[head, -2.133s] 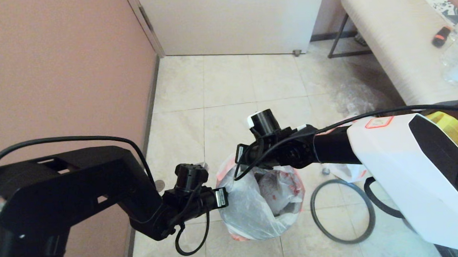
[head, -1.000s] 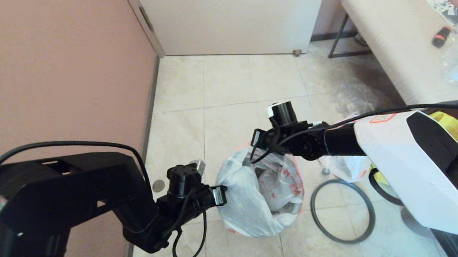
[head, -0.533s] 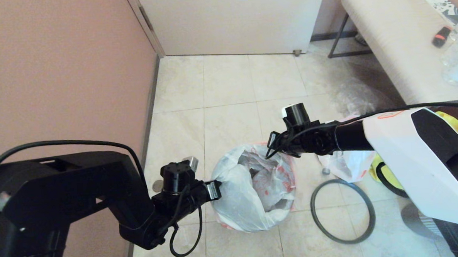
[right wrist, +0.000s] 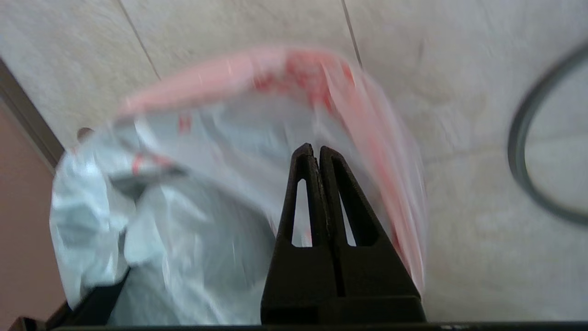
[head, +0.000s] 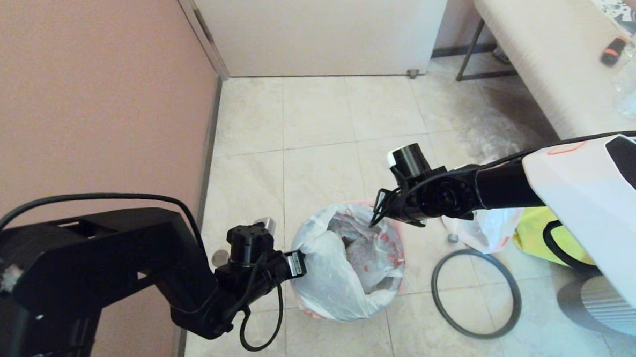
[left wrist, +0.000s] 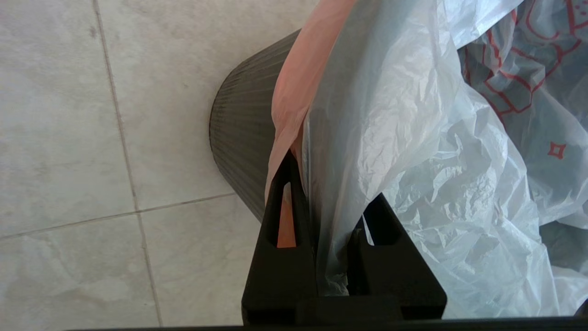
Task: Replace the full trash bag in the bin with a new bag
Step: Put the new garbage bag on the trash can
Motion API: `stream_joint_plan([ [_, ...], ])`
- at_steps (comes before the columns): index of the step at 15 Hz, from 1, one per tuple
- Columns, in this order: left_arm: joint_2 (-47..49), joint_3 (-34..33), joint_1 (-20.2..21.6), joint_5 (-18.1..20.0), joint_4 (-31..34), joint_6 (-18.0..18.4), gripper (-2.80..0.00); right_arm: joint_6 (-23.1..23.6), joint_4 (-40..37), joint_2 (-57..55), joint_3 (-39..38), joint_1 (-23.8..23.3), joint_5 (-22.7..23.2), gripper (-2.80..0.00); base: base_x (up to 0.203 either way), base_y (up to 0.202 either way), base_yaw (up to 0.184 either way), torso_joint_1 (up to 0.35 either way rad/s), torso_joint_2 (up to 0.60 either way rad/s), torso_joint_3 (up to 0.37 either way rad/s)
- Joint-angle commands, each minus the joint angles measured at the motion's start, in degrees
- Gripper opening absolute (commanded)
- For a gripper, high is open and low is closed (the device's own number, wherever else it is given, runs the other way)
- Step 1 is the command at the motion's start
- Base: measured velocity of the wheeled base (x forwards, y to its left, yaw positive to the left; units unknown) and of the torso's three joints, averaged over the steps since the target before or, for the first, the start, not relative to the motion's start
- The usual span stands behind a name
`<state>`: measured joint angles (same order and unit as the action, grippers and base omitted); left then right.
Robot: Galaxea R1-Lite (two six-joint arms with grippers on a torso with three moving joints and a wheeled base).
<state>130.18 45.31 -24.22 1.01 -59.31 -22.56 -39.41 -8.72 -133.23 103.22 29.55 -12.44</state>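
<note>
The new bag (head: 349,268), translucent white with a pink edge and red line print, hangs open in the bin (left wrist: 239,128), whose ribbed black wall shows only in the left wrist view. My left gripper (head: 305,263) (left wrist: 333,177) is shut on the left side of the new bag (left wrist: 413,138), with plastic bunched between its fingers. My right gripper (head: 374,219) (right wrist: 314,148) hovers over the bag's far right rim, shut, with no plastic seen between the fingers. The grey hoop (head: 433,289) (right wrist: 514,147) lies flat on the floor to the right. The lumpy full trash bag (head: 481,230) lies beyond the hoop.
A yellow tote (head: 540,233) lies beside the full bag, under my right arm. A clear plastic bag (head: 493,133) sits by the cream bench (head: 537,45) at the back right. The pink wall (head: 78,103) runs close along the left, and a white door (head: 322,28) stands behind.
The bag, held high at first, has sunk lower around the bin. My right gripper swung right and down to the far right rim. My left gripper shifted slightly sideways, keeping its hold.
</note>
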Motion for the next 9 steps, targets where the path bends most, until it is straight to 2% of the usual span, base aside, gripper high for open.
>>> stream_joint_plan([
  [1,0.60,0.39,-0.12,-0.22,-0.37,-0.11,-2.80,-0.93,-0.13,1.87,-1.83,0.96,-0.30,-2.80,0.000,0.000,0.000,0.000,0.00,0.000],
  [6,0.89,0.49,-0.04,-0.07,-0.20,-0.03,-2.80,-1.30,-0.59,6.02,-2.94,1.96,-0.69,-2.80,0.000,0.000,0.000,0.000,0.00,0.000],
  [9,1.78,0.48,-0.59,-0.15,-0.10,1.27,-2.80,-1.37,-2.01,6.57,-2.86,2.99,-1.54,-2.80,0.000,0.000,0.000,0.000,0.00,0.000],
])
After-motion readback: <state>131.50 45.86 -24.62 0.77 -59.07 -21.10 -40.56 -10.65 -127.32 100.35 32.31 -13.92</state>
